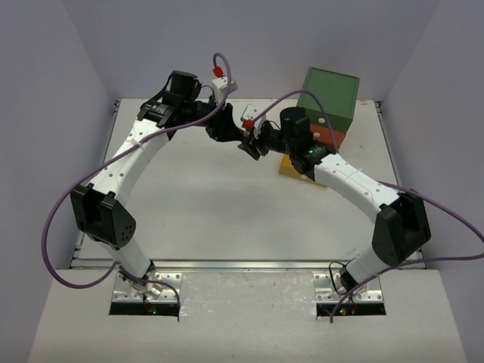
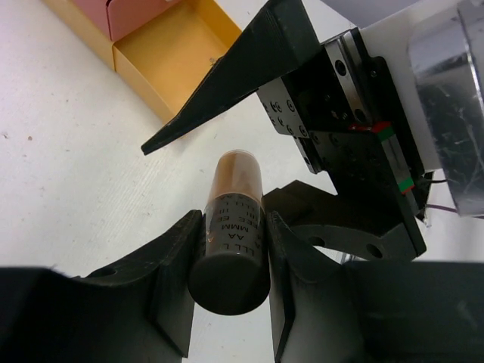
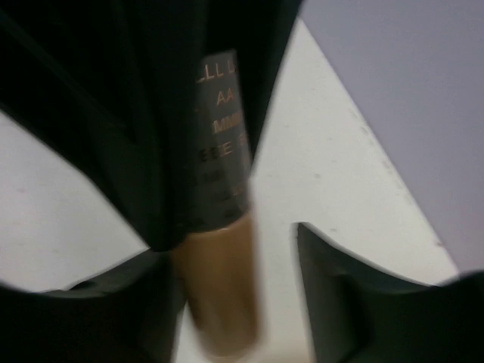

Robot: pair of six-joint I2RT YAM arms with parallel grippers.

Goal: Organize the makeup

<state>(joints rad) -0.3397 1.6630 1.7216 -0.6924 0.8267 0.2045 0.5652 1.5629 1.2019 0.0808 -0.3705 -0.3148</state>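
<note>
- The white table [image 1: 204,212] lies below both grippers, which meet in the air above its far middle.
- The green drawer box [image 1: 330,92] stands beyond and to the outer side of the right gripper. Its open yellow drawer [image 2: 178,57] juts out beneath that gripper's wrist.
- The left gripper [image 2: 233,231] clamps a tan-brown cylindrical tube [image 2: 233,227] by its black, lettered cap, so the tan end sticks out past the fingertips.
- The right gripper [image 3: 234,295] is spread wide, one finger on each side of that tan end, and neither visibly presses it. This looks like a handover about to be made.
- In the right wrist view the tube sits hard against one finger, with a clear gap to the other. Closing from here could push it sideways and lever it in the left grip.
- The tube looks smooth and round. A pinch near its tip could pivot or squirt it out, especially if the left jaws let go before the right ones bear down, and it would then drop to the table short of the drawer.
- The two sets of fingers are just beside each other, so a little more advance could knock them together.
</note>
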